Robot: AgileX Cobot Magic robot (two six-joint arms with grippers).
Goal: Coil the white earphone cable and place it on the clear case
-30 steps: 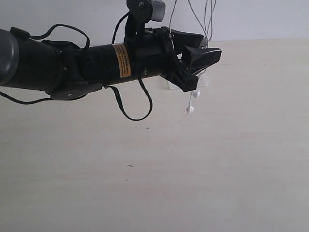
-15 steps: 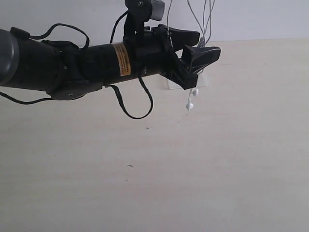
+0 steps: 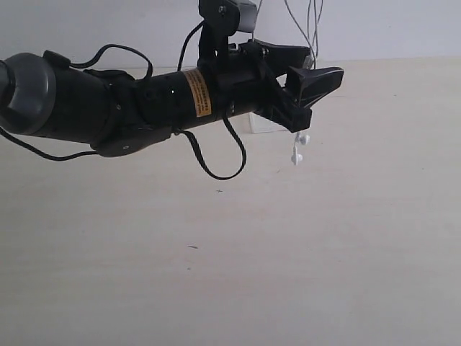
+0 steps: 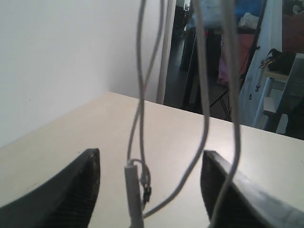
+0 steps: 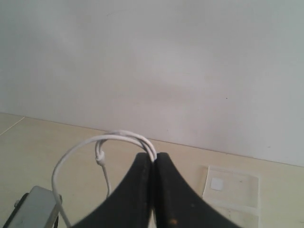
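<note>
The white earphone cable (image 3: 312, 21) hangs down from above the exterior view, its two earbuds (image 3: 297, 156) dangling just over the table. My left gripper (image 3: 323, 62) is open around the hanging strands. In the left wrist view the strands and the inline remote (image 4: 134, 190) hang between the spread fingers (image 4: 71, 190), apart from both. My right gripper (image 5: 153, 159) is shut on a loop of the cable (image 5: 110, 139); it is outside the exterior view. The clear case (image 5: 232, 189) lies flat on the table, and in the exterior view the left arm mostly hides the case (image 3: 263, 125).
The left arm (image 3: 130, 108) stretches across the upper part of the exterior view with a black cable loop (image 3: 216, 162) hanging under it. The pale table (image 3: 230, 252) meets a white wall (image 3: 396, 29) at the back.
The left arm has shifted a little to the right and up, its jaws opening slightly wider. The dangling earbuds have swung right with the cable.
</note>
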